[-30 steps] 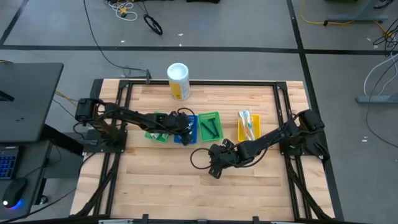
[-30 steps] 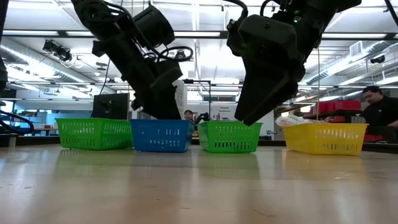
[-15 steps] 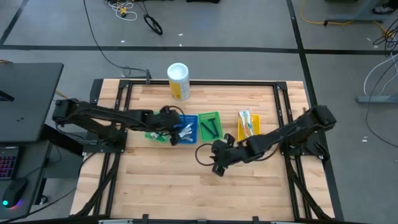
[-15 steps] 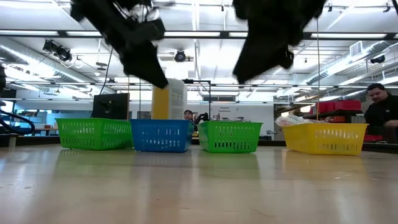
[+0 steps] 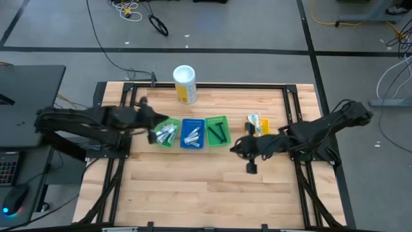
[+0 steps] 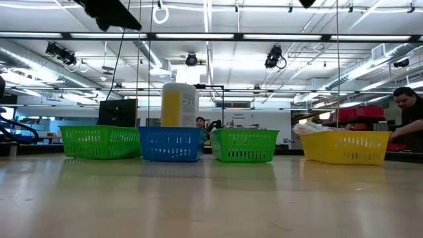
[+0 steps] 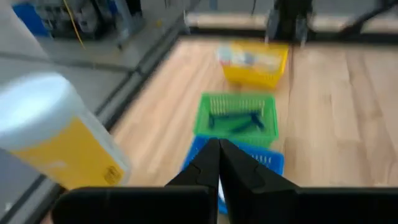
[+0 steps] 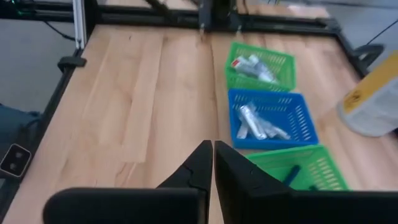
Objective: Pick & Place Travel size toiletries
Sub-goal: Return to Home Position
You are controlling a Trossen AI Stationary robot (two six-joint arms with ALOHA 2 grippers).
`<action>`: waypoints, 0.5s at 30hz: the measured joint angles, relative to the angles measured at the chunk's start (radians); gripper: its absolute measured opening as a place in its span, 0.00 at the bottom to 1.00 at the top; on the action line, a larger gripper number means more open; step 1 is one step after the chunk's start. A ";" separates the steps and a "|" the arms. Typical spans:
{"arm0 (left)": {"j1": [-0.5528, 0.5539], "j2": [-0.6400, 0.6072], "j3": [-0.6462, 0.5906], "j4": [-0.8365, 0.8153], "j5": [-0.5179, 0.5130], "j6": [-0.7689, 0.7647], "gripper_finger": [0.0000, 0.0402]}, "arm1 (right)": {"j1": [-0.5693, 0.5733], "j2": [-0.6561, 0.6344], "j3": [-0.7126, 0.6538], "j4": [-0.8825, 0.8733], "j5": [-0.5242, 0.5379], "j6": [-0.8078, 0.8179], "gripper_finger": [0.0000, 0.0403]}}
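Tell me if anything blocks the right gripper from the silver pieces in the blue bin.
Nothing visible does. The right gripper, jaws shut, hangs over bare table; the blue bin ahead is open-topped, its silver pieces uncovered.

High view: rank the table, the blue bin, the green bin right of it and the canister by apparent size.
1. Table, by far.
2. Blue bin and green bin, alike.
Canister: about a bin's size, but taller and nearer the camera, so unranked.

Bright, even light from ceiling strips (image 6: 218, 36); soft sheen on table (image 6: 211, 198)
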 joint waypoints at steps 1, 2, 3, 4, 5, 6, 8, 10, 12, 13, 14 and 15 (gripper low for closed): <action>0.000 -0.036 0.001 0.000 -0.004 0.008 0.03 | 0.000 -0.020 0.000 -0.008 0.002 -0.007 0.06; 0.000 -0.072 0.001 -0.016 -0.003 0.020 0.02 | 0.000 -0.039 0.000 -0.016 0.002 -0.020 0.06; 0.000 -0.108 0.000 -0.041 -0.003 0.030 0.02 | 0.000 -0.057 0.000 -0.021 0.004 -0.028 0.06; 0.000 -0.137 -0.001 -0.049 -0.001 0.045 0.02 | -0.001 -0.072 0.000 -0.030 0.003 -0.039 0.06; 0.000 -0.168 0.001 -0.049 0.007 0.053 0.01 | -0.001 -0.086 0.000 -0.040 0.003 -0.048 0.06; 0.000 -0.203 0.001 -0.063 0.020 0.062 0.01 | 0.000 -0.097 0.000 -0.043 0.003 -0.060 0.06; 0.000 -0.253 -0.001 -0.086 0.046 0.078 0.02 | 0.000 -0.120 -0.011 -0.045 0.003 -0.087 0.06; 0.000 -0.310 0.000 -0.090 0.072 0.088 0.04 | -0.001 -0.144 -0.039 -0.048 0.003 -0.112 0.06; 0.000 -0.355 0.000 -0.100 0.088 0.090 0.04 | -0.002 -0.174 -0.083 -0.042 0.003 -0.120 0.06; 0.000 -0.374 0.001 -0.099 0.093 0.091 0.03 | -0.004 -0.193 -0.107 -0.039 0.003 -0.120 0.06; 0.000 -0.395 0.001 -0.111 0.102 0.097 0.03 | -0.007 -0.213 -0.129 -0.029 0.003 -0.120 0.06; 0.000 -0.415 -0.001 -0.130 0.111 0.105 0.02 | -0.008 -0.238 -0.157 -0.008 0.003 -0.120 0.06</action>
